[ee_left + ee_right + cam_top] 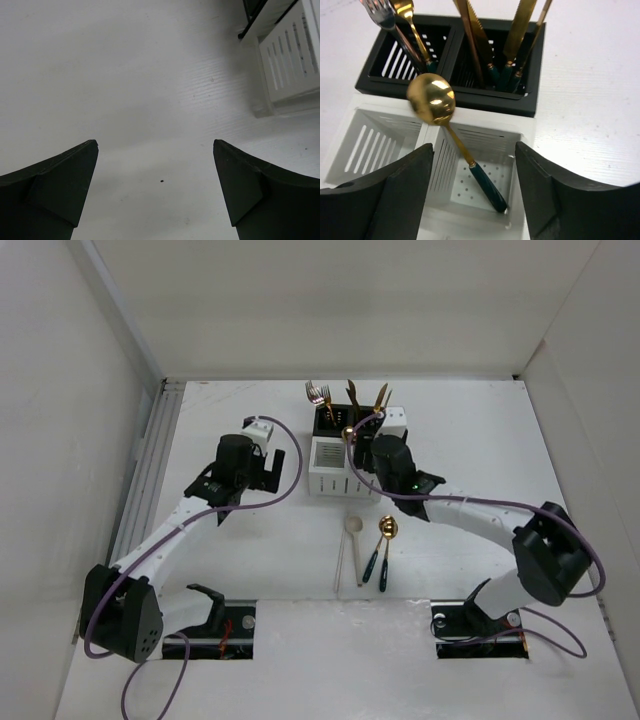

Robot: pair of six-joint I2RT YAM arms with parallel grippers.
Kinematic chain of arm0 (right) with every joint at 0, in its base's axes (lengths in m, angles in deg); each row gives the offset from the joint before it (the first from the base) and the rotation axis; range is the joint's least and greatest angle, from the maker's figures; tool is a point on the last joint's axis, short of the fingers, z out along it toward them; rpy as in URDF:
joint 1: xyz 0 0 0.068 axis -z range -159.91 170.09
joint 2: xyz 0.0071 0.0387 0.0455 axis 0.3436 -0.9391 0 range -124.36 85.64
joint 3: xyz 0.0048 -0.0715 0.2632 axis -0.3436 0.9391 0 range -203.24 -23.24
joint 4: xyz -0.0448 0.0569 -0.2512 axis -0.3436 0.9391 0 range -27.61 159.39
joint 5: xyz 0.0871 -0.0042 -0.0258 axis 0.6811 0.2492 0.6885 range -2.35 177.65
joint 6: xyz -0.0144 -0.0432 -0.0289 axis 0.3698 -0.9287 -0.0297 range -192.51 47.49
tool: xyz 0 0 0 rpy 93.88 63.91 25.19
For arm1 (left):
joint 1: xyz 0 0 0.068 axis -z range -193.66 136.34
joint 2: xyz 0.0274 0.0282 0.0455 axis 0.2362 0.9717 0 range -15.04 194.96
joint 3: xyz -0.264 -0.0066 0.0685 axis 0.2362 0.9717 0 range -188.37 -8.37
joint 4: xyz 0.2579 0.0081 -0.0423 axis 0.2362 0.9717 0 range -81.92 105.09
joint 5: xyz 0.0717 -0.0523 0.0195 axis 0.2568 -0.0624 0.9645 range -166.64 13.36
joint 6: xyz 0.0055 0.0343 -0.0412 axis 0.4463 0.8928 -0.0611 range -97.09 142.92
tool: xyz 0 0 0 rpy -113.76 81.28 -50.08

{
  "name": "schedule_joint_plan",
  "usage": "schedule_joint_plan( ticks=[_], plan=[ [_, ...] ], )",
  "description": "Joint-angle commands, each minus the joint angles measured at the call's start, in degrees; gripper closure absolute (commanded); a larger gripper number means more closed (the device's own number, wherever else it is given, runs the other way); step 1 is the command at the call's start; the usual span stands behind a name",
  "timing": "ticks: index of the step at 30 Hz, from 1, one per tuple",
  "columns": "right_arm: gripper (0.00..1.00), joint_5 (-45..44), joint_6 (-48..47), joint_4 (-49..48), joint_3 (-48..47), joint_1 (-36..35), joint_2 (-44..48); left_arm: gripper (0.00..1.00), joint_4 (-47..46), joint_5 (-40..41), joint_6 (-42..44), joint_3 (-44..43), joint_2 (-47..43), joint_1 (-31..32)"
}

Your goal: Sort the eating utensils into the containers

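The right tool [474, 145] hangs directly over the white caddy [375, 142] with its fingers spread wide and gripping nothing. A gold spoon [431, 99] with a dark green handle passes between the fingers without touching either one. This spoon stands in the right-hand compartment of the white caddy, with its handle end on the perforated floor and its bowl leaning toward 11 o'clock. The black caddy [495, 102] stands against the white caddy at its 12 o'clock side. Its left compartment holds a silver fork [377, 12] and a gold piece. Its right compartment holds several gold and copper knives [470, 25] standing upright. The left tool [155, 143] is wide open and empty above the bare surface [125, 75], at 9 o'clock from the white caddy and well apart from it. In the top view, a cream spoon [353, 525] lies on the surface at 6 o'clock from the white caddy. At 3 o'clock from the cream spoon lies a second gold spoon [387, 528] with a dark handle. Another dark handle lies just beside it.
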Motion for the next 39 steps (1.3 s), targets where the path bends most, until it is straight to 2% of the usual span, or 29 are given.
schedule_joint_plan(
  ticks=[1, 4, 6, 9, 11, 12, 14, 16, 18, 20, 21, 24, 28, 33, 39],
  plan=[
    [0.27, -3.1, 0.8, 2.0, -3.2, -0.6, 5.6, 0.00, -1.6, -6.4, 3.4, -1.7, -2.1, -0.1],
    [0.23, -5.6, -0.4, 4.7, -5.0, -2.0, 9.3, 0.00, -0.1, -13.1, 6.0, -1.7, -2.7, -0.1],
    [0.22, -6.8, -0.4, 7.5, -6.5, -2.8, 11.3, 0.04, 1.0, -14.8, 7.0, -2.3, -2.7, 1.7],
    [0.20, -10.5, 0.9, 14.8, -9.4, -5.4, 12.7, 0.07, 4.3, -17.7, 8.8, -2.3, -2.7, 7.0],
    [0.19, -11.9, 3.2, 21.1, -10.5, -6.7, 14.1, 0.08, 7.4, -20.3, 9.7, -2.3, -2.7, 12.7],
    [0.19, -12.5, 5.1, 23.4, -10.5, -6.7, 14.8, 0.12, 8.2, -21.0, 9.7, -2.3, -2.0, 14.7],
    [0.19, -13.1, 11.7, 30.3, -10.5, -7.2, 16.5, 0.14, 9.1, -20.0, 10.7, -2.3, -1.3, 20.1],
    [0.20, -14.1, 17.5, 34.0, -9.9, -8.0, 18.9, 0.17, 9.6, -19.0, 10.7, -2.3, 0.2, 22.7],
    [0.20, -15.6, 20.0, 37.4, -8.0, -8.9, 20.7, 0.17, 10.2, -16.7, 10.7, -2.9, 2.4, 26.4],
    [0.20, -16.3, 21.7, 38.8, -6.5, -9.6, 23.8, 0.10, 11.6, -16.0, 10.7, -3.5, 5.1, 31.3],
    [0.20, -16.3, 22.2, 39.5, -5.0, -9.6, 24.8, 0.10, 11.6, -15.3, 10.7, -4.3, 6.1, 33.3],
    [0.20, -17.7, 22.8, 41.0, -3.0, -9.6, 28.5, 0.09, 11.6, -12.7, 6.3, -6.8, 11.6, 38.0],
    [0.20, -19.6, 22.8, 41.5, -0.1, -9.6, 33.5, 0.22, 12.7, -6.7, 0.3, -9.8, 19.0, 38.0],
    [0.20, -21.9, 22.1, 42.7, 2.5, -10.1, 39.3, 0.37, 14.7, -10.0, -3.5, -11.2, 19.7, 36.8],
    [0.20, -24.5, 21.3, 44.0, 4.2, -10.1, 43.7, 0.34, 12.4, -9.5, -12.0, -9.5, 20.3, 37.4]
  ],
)
